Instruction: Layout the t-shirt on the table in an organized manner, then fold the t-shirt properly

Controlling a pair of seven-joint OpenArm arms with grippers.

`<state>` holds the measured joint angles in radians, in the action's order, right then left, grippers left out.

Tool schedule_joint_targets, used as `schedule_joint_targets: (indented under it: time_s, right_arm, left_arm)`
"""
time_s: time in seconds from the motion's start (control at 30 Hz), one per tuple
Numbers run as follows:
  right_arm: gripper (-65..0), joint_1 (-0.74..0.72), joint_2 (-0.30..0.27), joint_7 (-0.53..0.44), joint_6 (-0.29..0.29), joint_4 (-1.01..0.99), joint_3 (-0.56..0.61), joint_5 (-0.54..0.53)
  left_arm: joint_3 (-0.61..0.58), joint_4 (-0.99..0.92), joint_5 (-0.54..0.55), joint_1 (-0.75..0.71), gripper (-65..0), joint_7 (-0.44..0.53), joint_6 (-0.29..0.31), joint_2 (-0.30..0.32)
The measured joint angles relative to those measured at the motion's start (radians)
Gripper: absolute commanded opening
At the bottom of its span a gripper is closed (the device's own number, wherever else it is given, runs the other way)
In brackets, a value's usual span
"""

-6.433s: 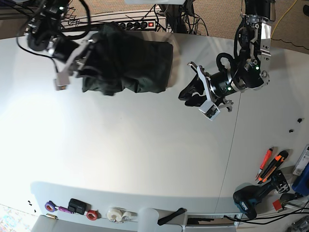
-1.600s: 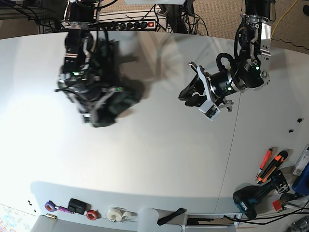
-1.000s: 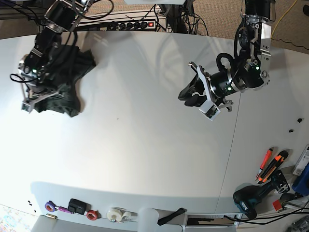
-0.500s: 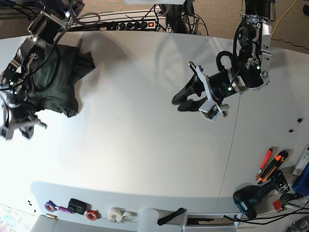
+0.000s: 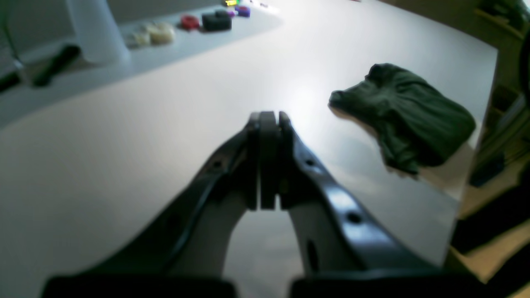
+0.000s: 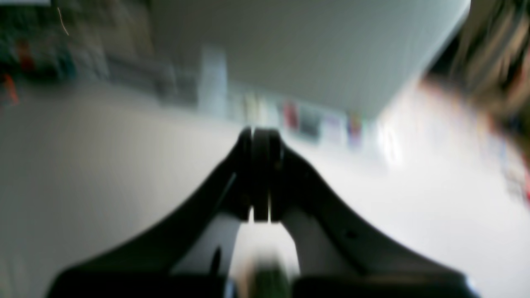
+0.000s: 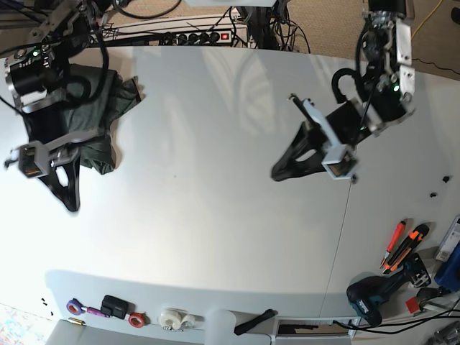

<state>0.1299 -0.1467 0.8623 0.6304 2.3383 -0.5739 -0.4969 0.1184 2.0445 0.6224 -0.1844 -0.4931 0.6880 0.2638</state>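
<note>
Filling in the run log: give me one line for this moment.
t-shirt: folded, table far corner | left gripper: shut, empty | right gripper: shut, empty, beside shirt | stage: shirt set aside, arms withdrawing

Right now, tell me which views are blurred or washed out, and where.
Right wrist view: smeared all over, only the shut right gripper readable. Left wrist view: the left gripper soft up close, the t-shirt fairly sharp, glare on the table. Base view: sharp, with a bright patch at the table's left edge.

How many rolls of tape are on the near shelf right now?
2 that I can tell: a red roll left of a pale roll, both on the shelf below the table's near edge. The pale one may be two rolls side by side.
</note>
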Motion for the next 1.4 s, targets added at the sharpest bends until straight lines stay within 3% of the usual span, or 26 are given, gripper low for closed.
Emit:
schedule_joint_targets:
  time_s: [0.1,0.2,0.4,0.57,0.73,0.87,0.97,1.07,1.13,1.3,1.4]
  right_arm:
    - [-65.0,0.092,-0.005,0.004,-0.001,0.003,-0.045,-0.003]
    - [-65.0,0.187,-0.003,0.026,-0.001,0.004,-0.09,-0.077]
    - [-65.0,0.444,-0.005,0.146,-0.001,0.003,-0.13,-0.225]
    - [-65.0,0.661,-0.005,0.212,-0.001,0.003,-0.13,-0.235]
    - [-65.0,0.822,-0.011,0.31,-0.001,0.004,-0.13,-0.275]
    - [-65.0,0.937,-0.033,0.338,-0.012,0.004,-0.129,-0.33]
    - [-65.0,0.994,-0.045,0.314,-0.015,-0.05,-0.116,-0.398]
    - [-65.0,1.001,-0.094,0.327,-0.023,-0.293,-0.056,-0.368]
    - [-65.0,0.999,-0.136,0.284,-0.021,-0.489,0.011,-0.37]
    - [-65.0,0.882,-0.192,0.043,-0.022,-1.074,0.228,-0.294]
    - [-65.0,0.732,-0.212,-0.167,-0.027,-1.426,0.335,-0.259]
  left_arm:
    - [0.081,0.098,0.017,-0.091,-65.0,-0.023,0.01,-0.001]
    - [0.164,0.132,0.034,-0.173,-65.0,-0.066,-0.002,0.0]
    - [0.276,0.135,0.149,-0.379,-65.0,-0.294,0.006,0.039]
    - [0.424,0.138,0.315,-0.572,-65.0,-0.367,0.005,0.066]
    - [0.591,0.139,0.525,-0.74,-65.0,-0.617,0.005,0.072]
    - [0.609,0.104,0.607,-0.895,-65.0,-0.765,0.006,0.12]
    - [0.593,0.025,0.646,-1.011,-65.0,-0.76,0.007,0.127]
    - [0.554,-0.114,0.634,-1.07,-65.0,-0.701,0.005,0.159]
    - [0.501,-0.232,0.64,-1.079,-65.0,-0.618,0.004,0.184]
    - [0.256,-0.58,0.497,-1.013,-65.0,-0.378,0.0,0.241]
    - [0.097,-0.771,0.378,-0.892,-65.0,-0.187,-0.002,0.235]
